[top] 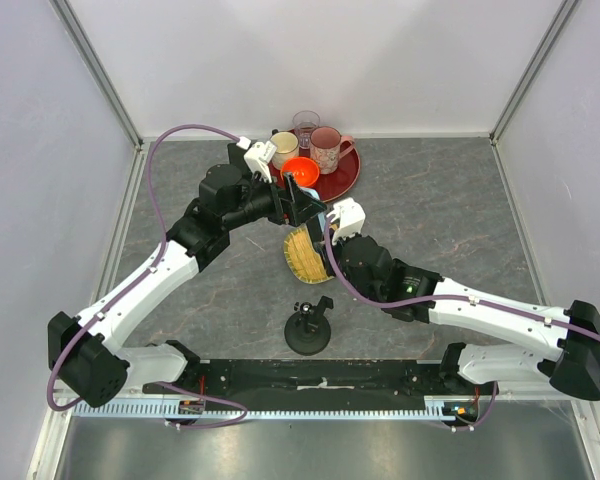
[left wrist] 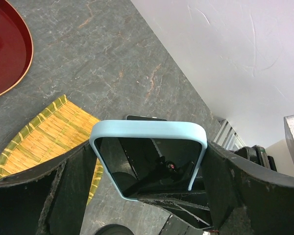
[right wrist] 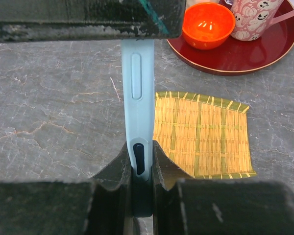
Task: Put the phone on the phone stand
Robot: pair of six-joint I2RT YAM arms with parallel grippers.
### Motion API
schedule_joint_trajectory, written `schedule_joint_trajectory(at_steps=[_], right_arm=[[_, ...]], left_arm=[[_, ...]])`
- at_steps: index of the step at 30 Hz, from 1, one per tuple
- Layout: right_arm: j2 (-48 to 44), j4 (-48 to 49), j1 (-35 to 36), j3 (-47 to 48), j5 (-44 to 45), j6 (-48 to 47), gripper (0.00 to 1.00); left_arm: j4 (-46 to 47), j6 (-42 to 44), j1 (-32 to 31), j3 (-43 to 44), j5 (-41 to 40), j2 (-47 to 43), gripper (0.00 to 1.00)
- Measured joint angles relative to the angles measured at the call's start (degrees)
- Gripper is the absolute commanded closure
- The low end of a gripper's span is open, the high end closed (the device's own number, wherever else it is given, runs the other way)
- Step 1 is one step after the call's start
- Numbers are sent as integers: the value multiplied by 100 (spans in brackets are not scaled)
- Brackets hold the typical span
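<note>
Where the two arms meet: phone [top: 318,211] held off the worktop [top: 440,210] by both grippers, over the far edge of the mat, between tray and phone stand.
Phone, casing: pale blue case [left wrist: 149,129] with rounded corners; dark glossy screen faces the left wrist camera.
Phone, long axis: runs straight away from the right gripper toward the left gripper and the far side of the worktop; it shows edge-on [right wrist: 137,98] in the right wrist view.
Phone, edge details: one long moulded button on the side edge; a dark oval slot lower down, between the right fingers.
Left gripper [left wrist: 147,161]: wide open, one finger [left wrist: 71,188] against each long edge, spanning the phone's width at its far end.
Right gripper [right wrist: 140,161]: closed narrow, fingers [right wrist: 118,166] pinching front and back faces at the near end.
Phone stand [top: 308,331]: black, round base, upright, near the worktop's near edge between the arm bases, well apart from the phone.
Mat [right wrist: 201,134]: yellow woven bamboo, green trim, flat on the worktop just beside the phone.
Tray [top: 348,178]: dark red, round, gold rim, at the far side.
Tray contents: orange bowl [right wrist: 208,25], cream mug [top: 284,148], clear glass [top: 305,125], pink mug [top: 326,149].
Markings: pink mug printed with white ghost faces; any lettering is too small to read.
</note>
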Motion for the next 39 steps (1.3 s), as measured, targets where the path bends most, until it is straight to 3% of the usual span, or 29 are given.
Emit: schedule_joint_trajectory(at_steps=[8,11,12,13,14,16,17,20,21,28,34,39], right_arm=[[-7,-20,0,0,-11,-4,100],[-7,-24,0,0,-9,-9,100],[-7,-26,0,0,-7,-9,100],[-7,-31,0,0,-7,-9,100],[-7,-33,2,0,-7,-9,91],[-7,-35,9,0,-4,-7,68],[-7,-35,9,0,-4,-7,51],[-22,48,9,0,17,2,23],[-35,74,9,0,33,-7,19],[-153,98,9,0,125,-66,6],[-262,271,-87,70,686,-116,4],[308,531,-1200,737,579,302,4]], left_arm=[[7,-4,0,0,81,-2,41],[0,-4,0,0,87,-2,65],[-2,-4,0,2,90,0,82],[-4,-2,0,2,90,0,90],[-13,-2,0,4,92,0,97],[-28,0,0,11,94,0,98],[-33,0,0,11,92,0,98],[-195,140,4,9,17,0,98],[-254,170,11,7,-28,0,98],[-627,387,92,-39,-940,-129,98],[-1005,597,127,-39,-2505,-254,98],[-1248,780,151,-39,-3722,-223,98]])
